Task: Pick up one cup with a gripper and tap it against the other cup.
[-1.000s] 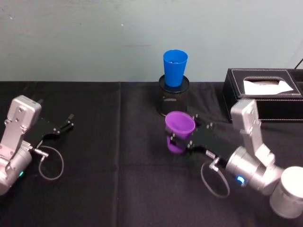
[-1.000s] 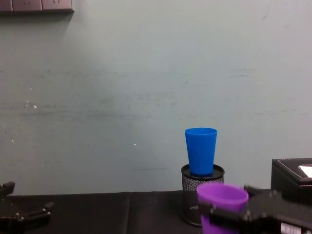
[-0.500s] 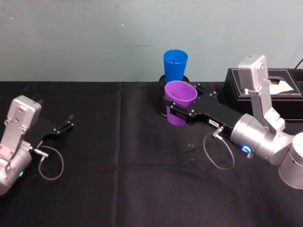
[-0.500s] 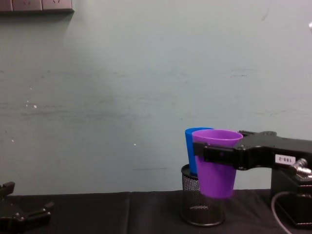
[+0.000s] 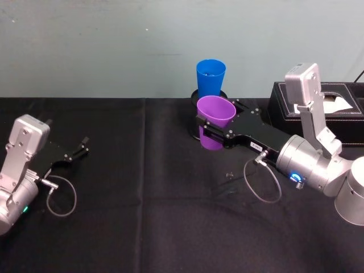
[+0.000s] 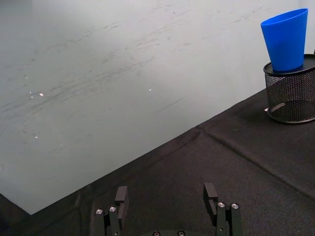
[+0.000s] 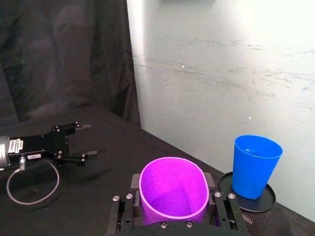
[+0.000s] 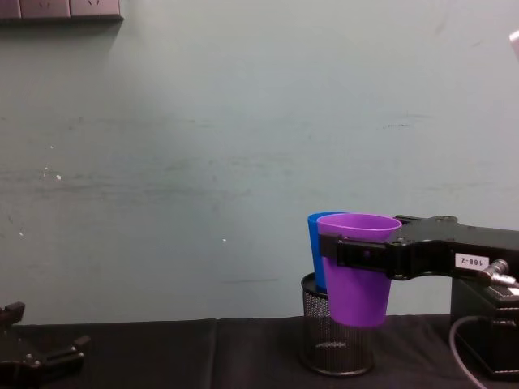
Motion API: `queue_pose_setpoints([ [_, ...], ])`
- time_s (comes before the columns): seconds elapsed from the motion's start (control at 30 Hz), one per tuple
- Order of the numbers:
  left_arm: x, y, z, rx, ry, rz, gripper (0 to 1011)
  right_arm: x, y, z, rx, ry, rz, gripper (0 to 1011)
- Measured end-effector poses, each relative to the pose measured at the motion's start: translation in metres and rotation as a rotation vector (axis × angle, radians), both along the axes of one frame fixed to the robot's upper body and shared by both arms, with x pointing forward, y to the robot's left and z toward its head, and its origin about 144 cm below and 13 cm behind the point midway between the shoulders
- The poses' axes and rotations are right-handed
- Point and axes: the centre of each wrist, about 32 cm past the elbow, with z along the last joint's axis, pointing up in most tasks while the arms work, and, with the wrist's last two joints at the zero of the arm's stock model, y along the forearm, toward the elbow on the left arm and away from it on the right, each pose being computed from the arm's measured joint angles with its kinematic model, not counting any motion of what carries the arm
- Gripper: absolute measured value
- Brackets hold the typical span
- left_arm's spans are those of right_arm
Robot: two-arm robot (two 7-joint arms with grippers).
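While reaching in from the right edge of the table (image 5: 142, 227), pinches the purple cup (image 5: 215, 114) with the right pincer (image 8: 357, 253), one flat black finger pressed on each side of the wall a little under the rim. Holds that cup upright, mouth up, lifted clear of the black cloth. Inside it, from the right wrist view, plain purple wall down to the bottom.

Next outward, toward the far edge: blue cup (image 5: 210, 79), upright, base seated on top of a black mesh holder (image 8: 332, 344) standing on the table near the middle of that edge. Rims of the two cups about level in the chest view, purple overlapping blue and hanging in front of the holder's upper part. Narrow gap between the cups in the right wrist view, so just beside each other and apart. Inside the blue one, blue wall and a small dark mark, too unclear to name.

Farther right, at the far right corner: black tissue box (image 5: 318, 114) with white tissue in its top slot. Behind the pincer, silver arm (image 5: 310, 165) with a blue light and a thin cable loop.

Well apart, near the left edge: left pincer (image 5: 84, 147), low over the cloth, fingers spread apart.
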Motion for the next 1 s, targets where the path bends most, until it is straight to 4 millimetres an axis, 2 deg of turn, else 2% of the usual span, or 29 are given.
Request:
queue_pose_setpoints([
  [1.0,0.0000,0.0000,0.0000,0.000,0.000,0.000,1000,-0.0001,0.0000,-0.0005,-0.001,-0.003,0.000,729],
])
